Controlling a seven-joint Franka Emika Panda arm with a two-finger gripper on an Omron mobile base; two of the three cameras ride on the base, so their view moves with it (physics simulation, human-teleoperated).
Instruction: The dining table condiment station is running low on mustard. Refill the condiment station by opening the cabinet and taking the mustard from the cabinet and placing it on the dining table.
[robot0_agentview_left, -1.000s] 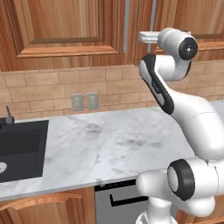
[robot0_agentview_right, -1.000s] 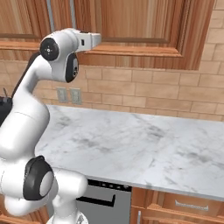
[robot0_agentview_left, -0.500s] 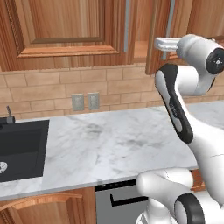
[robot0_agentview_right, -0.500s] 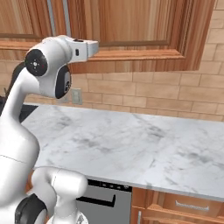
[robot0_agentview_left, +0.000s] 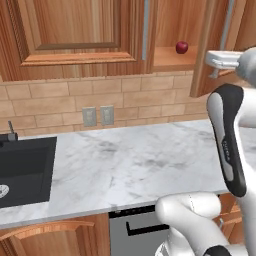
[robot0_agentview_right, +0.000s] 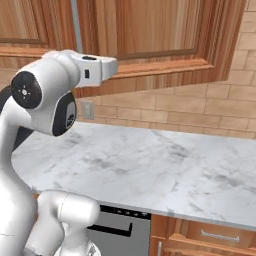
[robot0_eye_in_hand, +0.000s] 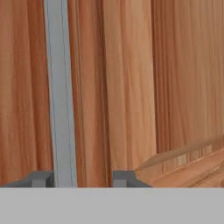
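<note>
No legible text, label, brand, number or sign was found on any surface in any of the three views
</note>
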